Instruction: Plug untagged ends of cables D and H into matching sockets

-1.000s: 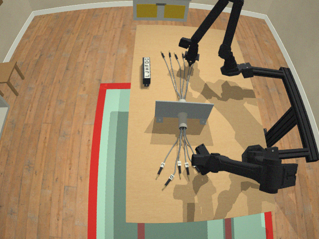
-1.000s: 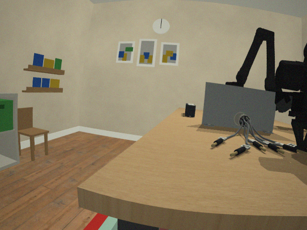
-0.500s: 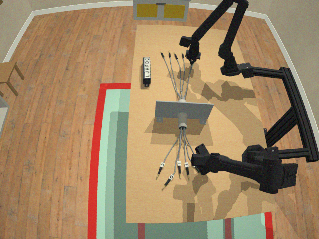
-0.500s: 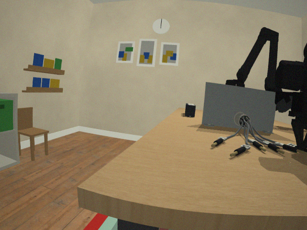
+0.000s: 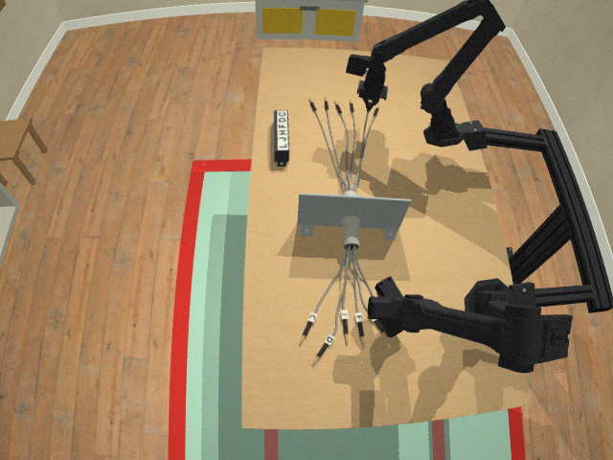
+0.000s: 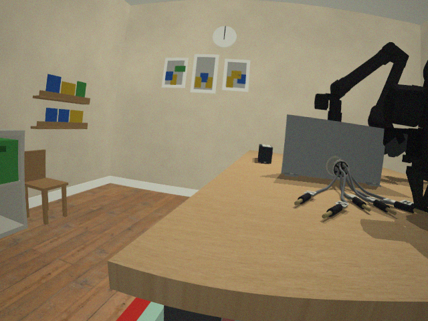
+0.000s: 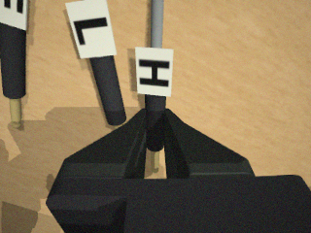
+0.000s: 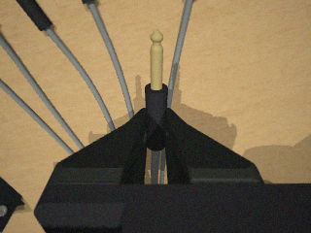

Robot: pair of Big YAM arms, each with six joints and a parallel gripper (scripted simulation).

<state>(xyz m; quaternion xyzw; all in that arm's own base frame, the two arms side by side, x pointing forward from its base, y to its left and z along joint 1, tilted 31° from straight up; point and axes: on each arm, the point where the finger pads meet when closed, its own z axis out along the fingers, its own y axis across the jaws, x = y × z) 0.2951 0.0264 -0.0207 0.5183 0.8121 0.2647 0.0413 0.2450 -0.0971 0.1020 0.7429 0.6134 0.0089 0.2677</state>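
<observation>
Pinch each plug squarely by its black sleeve, then tug gently to check that both ends share one cable; keep the untagged tip straight for the box's side. The left claw [image 5: 382, 324] [image 6: 419, 208] [image 7: 155, 116] grips the H plug [image 5: 378, 326] [image 6: 403, 206] [image 7: 155, 103] between its fingers; the right claw [image 5: 369, 105] [image 8: 155, 116] holds an untagged plug [image 8: 156, 99], tip forward, well apart from the junction box [image 5: 281, 155] [image 6: 265, 154].
</observation>
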